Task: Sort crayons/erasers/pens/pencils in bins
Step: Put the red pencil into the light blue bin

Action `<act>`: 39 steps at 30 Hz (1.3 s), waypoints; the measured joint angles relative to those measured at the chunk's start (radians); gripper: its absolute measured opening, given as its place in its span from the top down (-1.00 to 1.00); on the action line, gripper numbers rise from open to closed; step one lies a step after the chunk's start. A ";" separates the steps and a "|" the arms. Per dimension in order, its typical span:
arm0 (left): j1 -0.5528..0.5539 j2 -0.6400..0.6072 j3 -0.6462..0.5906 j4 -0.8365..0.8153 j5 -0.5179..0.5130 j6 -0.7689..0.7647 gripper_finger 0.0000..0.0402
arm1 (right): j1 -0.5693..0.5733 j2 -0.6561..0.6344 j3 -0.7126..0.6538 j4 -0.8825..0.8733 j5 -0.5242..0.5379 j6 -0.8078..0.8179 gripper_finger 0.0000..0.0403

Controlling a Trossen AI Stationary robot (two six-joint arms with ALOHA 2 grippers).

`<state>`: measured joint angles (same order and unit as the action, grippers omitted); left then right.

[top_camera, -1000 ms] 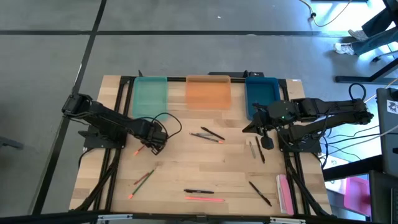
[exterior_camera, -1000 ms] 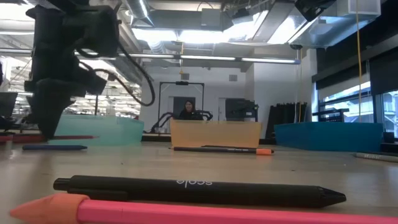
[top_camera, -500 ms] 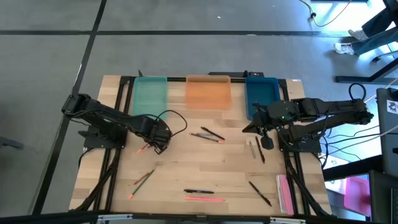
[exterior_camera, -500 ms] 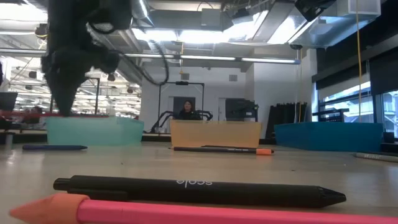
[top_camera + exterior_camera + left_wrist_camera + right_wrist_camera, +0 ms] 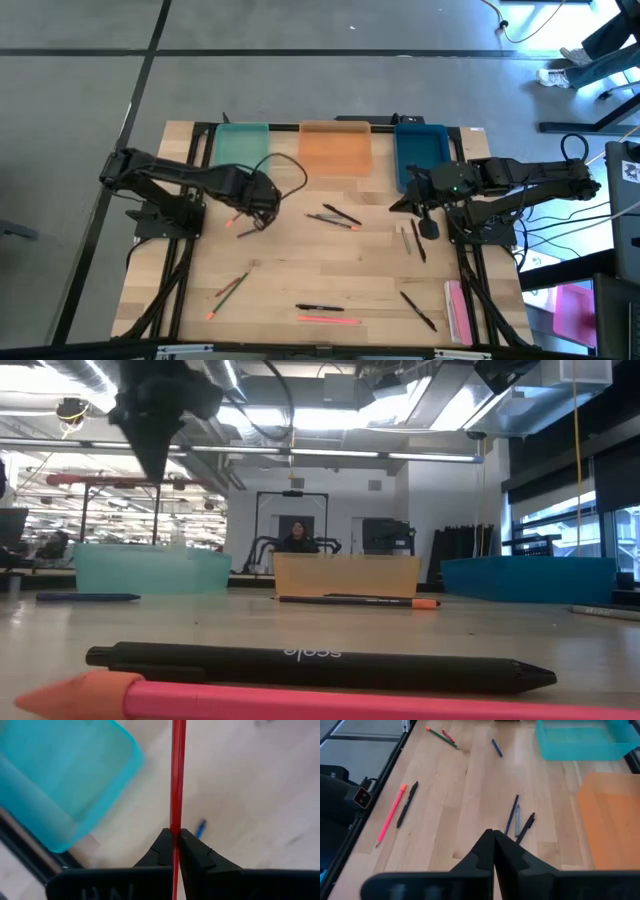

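Pink and black are lying nearest the front edge: a pink pencil (image 5: 328, 320) beside a black pen (image 5: 320, 667), more pens and pencils scattered over the wooden table (image 5: 340, 265). Farther in, the left gripper (image 5: 262, 207) is hanging above the boards, fingers clamping a red pencil (image 5: 177, 775) just short of the teal-green bin (image 5: 241, 152). The right gripper (image 5: 417, 206) is waiting with fingers pressed together near the blue bin (image 5: 420, 148). The orange bin (image 5: 335, 148) is sitting between them
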<state>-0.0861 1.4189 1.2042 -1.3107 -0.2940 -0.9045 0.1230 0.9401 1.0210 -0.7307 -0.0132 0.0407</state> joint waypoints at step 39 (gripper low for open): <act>0.702 0.000 -0.116 0.378 -0.152 0.443 0.99 | 0.000 0.000 0.000 0.000 0.351 -0.019 0.95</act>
<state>0.6162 1.4185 1.0887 -0.9322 -0.4458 -0.4611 0.1230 0.9400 1.0210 -0.7303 0.3382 0.0221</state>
